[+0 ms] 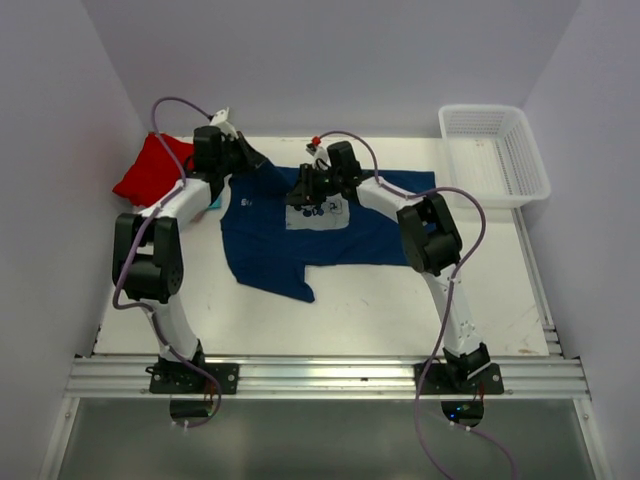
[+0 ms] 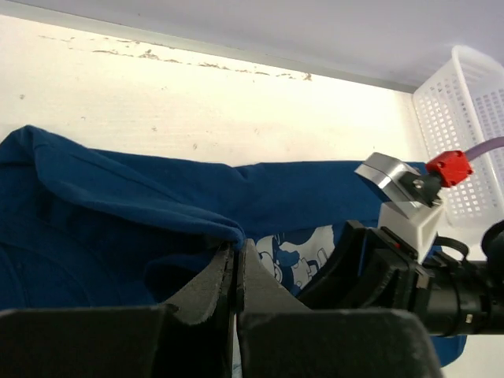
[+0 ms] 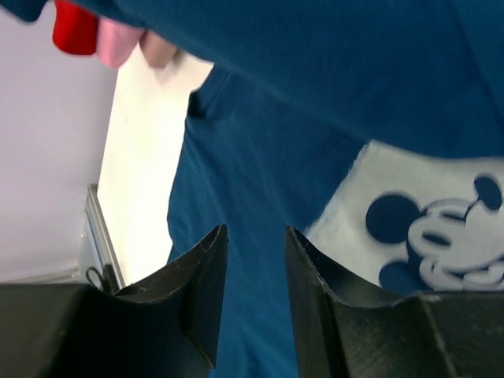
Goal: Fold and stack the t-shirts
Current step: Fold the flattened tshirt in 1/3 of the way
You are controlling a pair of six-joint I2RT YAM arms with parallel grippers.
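The navy blue t-shirt (image 1: 300, 240) lies spread on the table, with its pale cartoon print (image 1: 318, 212) facing up. My left gripper (image 1: 246, 160) is at the shirt's far left corner. In the left wrist view its jaws (image 2: 236, 250) are shut on a raised fold of the navy cloth (image 2: 118, 197). My right gripper (image 1: 305, 190) hovers over the print. In the right wrist view it (image 3: 256, 236) is open and empty above the navy cloth (image 3: 260, 157), with the print (image 3: 425, 228) to its right. A folded red t-shirt (image 1: 152, 168) lies at the far left, with a teal edge (image 1: 213, 203) beside it. Red (image 3: 75, 27) and pink (image 3: 118, 41) cloth show in the right wrist view.
A white mesh basket (image 1: 492, 150) stands at the far right corner, and it also shows in the left wrist view (image 2: 465, 134). White walls close in the table on the left, back and right. The right arm's wrist (image 2: 417, 260) sits close beside my left gripper.
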